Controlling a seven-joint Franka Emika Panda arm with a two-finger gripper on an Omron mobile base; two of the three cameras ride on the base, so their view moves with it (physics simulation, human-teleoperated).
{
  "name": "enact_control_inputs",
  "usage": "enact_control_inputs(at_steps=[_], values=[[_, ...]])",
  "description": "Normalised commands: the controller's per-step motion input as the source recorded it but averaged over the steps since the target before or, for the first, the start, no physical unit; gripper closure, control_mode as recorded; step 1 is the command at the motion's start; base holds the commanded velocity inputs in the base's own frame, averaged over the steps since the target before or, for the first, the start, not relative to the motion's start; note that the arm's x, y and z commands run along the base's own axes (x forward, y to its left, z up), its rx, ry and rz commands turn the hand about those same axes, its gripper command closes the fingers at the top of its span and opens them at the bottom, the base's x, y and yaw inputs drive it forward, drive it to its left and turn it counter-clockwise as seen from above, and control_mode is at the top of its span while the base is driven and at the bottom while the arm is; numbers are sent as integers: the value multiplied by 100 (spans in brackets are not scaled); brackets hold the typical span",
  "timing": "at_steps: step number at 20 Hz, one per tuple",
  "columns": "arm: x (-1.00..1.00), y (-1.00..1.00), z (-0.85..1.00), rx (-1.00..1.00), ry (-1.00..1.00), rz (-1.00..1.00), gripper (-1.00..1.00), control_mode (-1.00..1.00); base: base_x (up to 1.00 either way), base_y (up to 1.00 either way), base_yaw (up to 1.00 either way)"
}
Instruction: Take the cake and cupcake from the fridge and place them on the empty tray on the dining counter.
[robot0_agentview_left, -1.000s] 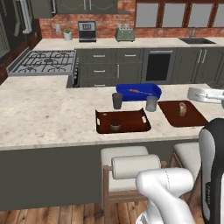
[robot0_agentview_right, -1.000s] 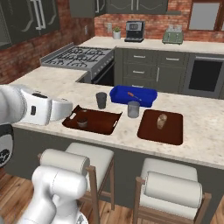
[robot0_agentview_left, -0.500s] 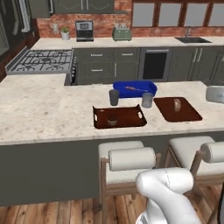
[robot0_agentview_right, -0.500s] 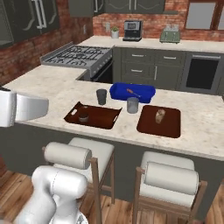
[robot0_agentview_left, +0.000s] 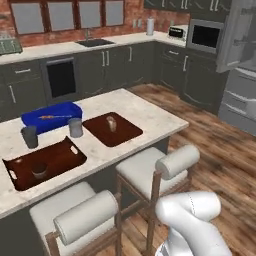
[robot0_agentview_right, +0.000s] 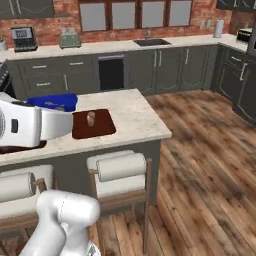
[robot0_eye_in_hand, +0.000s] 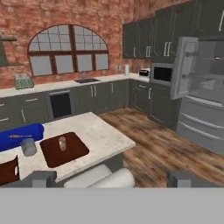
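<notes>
Now the tool (robot0_eye_in_hand: 112, 178) shows in the hand view as two dark finger tips at the bottom edge, spread wide apart with nothing between them. The pale stone table (robot0_agentview_left: 145, 112) fills the left of the left base view. On it, toward nine o'clock, lies a reddish-brown tray (robot0_agentview_left: 117, 135) with a small object upright on it, too small to name. Beside it, further toward nine o'clock, sits a second brown tray with handles (robot0_agentview_left: 60, 155), and a blue tray (robot0_agentview_left: 50, 116) behind. The fridge (robot0_eye_in_hand: 203, 83) stands at three o'clock in the hand view, one upper door swung open; what is inside cannot be made out.
</notes>
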Motion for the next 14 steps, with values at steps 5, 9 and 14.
enact_control_inputs(at_steps=[5,9,14], values=[[0,0,0,0,0,0,-100,100,0,0,-100],[0,0,0,0,0,0,-100,100,9,-26,-87],[0,0,0,0,0,0,-100,100,57,-92,-50]])
